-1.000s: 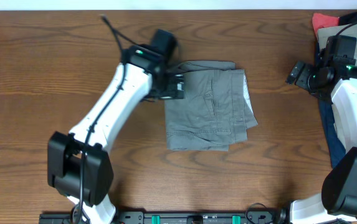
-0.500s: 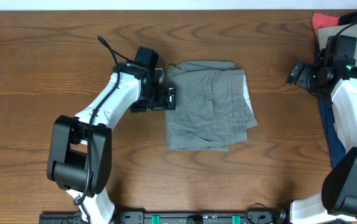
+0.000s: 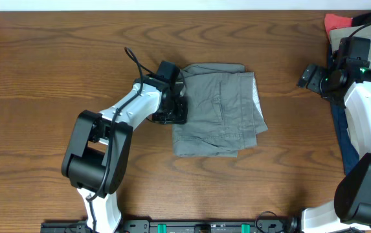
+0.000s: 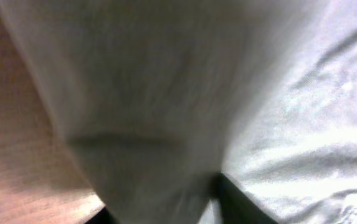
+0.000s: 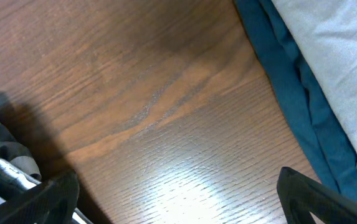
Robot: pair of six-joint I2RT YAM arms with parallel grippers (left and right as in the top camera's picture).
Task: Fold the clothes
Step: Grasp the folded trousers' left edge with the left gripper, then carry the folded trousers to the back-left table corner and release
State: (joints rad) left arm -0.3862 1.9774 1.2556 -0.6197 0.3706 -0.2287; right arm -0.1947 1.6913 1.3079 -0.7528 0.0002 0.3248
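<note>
Grey shorts [image 3: 221,110] lie folded flat in the middle of the wooden table [image 3: 56,77]. My left gripper [image 3: 176,107] sits at their left edge. In the left wrist view the grey shorts [image 4: 166,93] fill the picture, and a fold of them runs down between the two dark fingertips [image 4: 234,202], which are closed in on it. Far to the right, my right gripper [image 3: 308,76] hovers over bare wood, open, its fingers [image 5: 318,193] wide apart with nothing between them.
A pile of other garments lies along the right table edge: red cloth [image 3: 336,22], a pale piece [image 5: 340,50] and navy cloth [image 3: 342,133] under the right arm. The navy cloth [image 5: 290,93] lies just beside the right gripper.
The left gripper drew back to the left of the shorts, then moved onto their left edge and closed from wide open onto the cloth. The right arm has stayed still.
</note>
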